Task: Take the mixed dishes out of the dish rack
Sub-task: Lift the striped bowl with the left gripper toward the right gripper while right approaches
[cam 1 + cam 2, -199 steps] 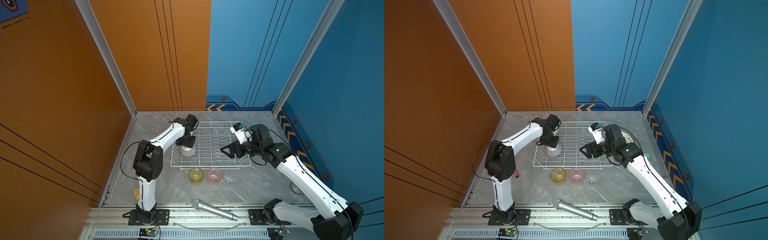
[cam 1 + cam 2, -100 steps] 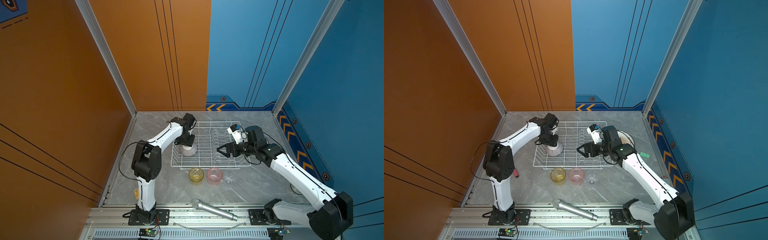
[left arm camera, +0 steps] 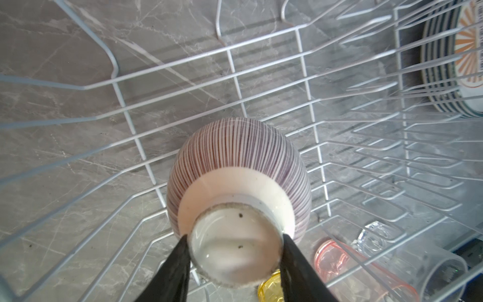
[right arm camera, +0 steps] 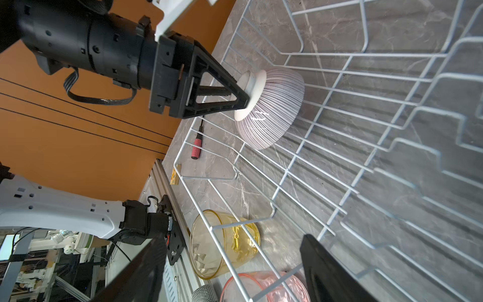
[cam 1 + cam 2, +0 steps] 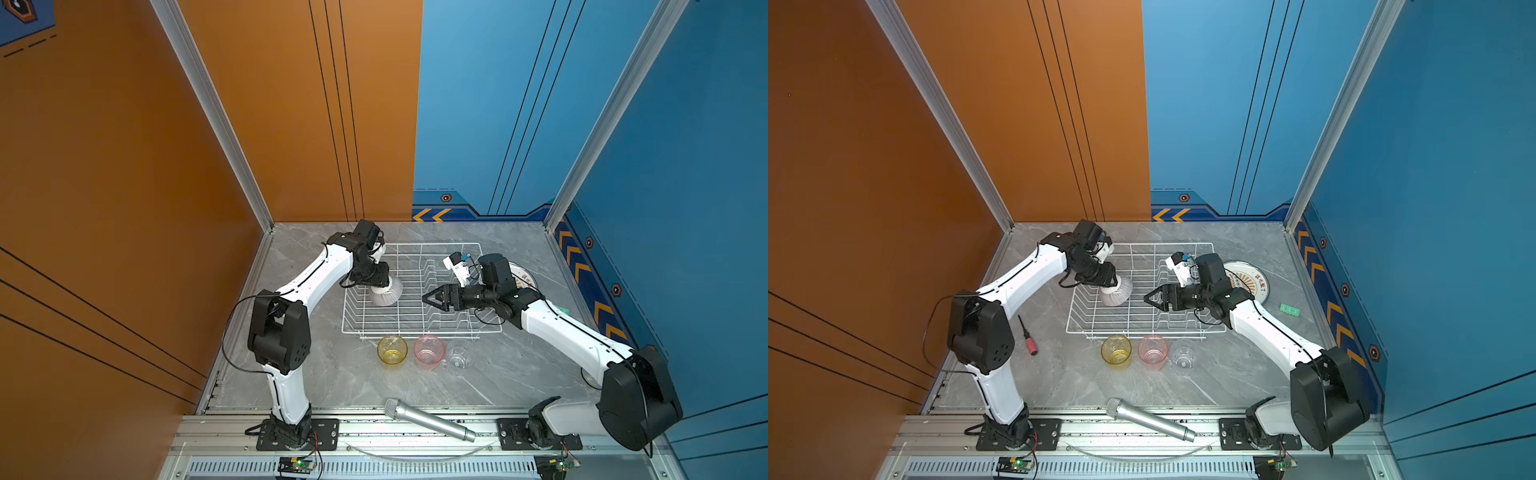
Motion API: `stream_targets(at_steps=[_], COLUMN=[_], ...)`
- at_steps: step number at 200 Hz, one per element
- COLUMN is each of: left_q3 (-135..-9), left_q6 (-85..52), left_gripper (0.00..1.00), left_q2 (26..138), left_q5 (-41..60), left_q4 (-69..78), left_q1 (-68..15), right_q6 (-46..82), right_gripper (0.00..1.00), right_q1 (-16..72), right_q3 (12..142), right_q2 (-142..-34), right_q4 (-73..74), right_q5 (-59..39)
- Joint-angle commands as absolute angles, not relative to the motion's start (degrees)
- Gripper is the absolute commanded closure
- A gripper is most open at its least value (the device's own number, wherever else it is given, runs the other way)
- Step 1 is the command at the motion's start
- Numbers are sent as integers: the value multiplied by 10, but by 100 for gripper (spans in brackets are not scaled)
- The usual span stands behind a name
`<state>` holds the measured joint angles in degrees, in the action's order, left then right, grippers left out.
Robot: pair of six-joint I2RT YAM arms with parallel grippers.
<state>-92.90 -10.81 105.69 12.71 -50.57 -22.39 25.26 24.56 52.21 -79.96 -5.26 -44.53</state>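
White wire rectangular dish rack [image 5: 411, 316] sits mid-table on grey marble tabletop [image 5: 332, 386]. The only dish in it is the finely striped bowl [image 3: 240, 151] with white foot, in the left half, mouth-down and tilted. Left gripper [image 3: 235, 236] is clamped across the foot ring, one finger each side. The foot is likely chosen because it is the only narrow part an inverted bowl offers. Can't tell if the rim is clear of the wires or resting on them.

Right gripper [image 5: 428, 298] hovers over the rack's middle with jaws spread and nothing between them, pointed toward the bowl, apart from it. It looks ready to assist or take a handover, but that is a guess.

Already out: yellow faceted plastic tumbler [image 5: 392, 350], pink plastic tumbler [image 5: 429, 351] and clear tumbler [image 5: 459, 354], upright in a row just in front of the rack. The stack of round white orange-patterned plates [image 5: 1252, 282] lies flat beside the rack's right end.

Task looks nearly done, with this bowl the final item. Next step needs a lift high enough to clear the flared side.
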Motion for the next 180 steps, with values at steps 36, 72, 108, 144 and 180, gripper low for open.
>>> stream_targets(at_steps=[36, 72, 108, 144, 180], left_q3=[-940, -943, -945, -941, -934], left_q6=[-115, -124, -132, -140, -154], left_gripper=[61, 61, 61, 61, 61], left_q2=[1009, 994, 983, 978, 971], left_q5=[220, 260, 302, 330, 365], left_q4=[-483, -469, -454, -437, -408], left_q1=[-216, -216, -220, -225, -230], right_q6=[304, 340, 389, 448, 499], right_gripper=[27, 27, 29, 30, 30], right_q1=[237, 236, 236, 237, 236], right_q3=[498, 487, 477, 463, 455], right_q2=[-847, -864, -880, -892, -910], right_q4=[49, 118, 201, 317, 419], right_q5=[-504, -517, -529, -533, -536])
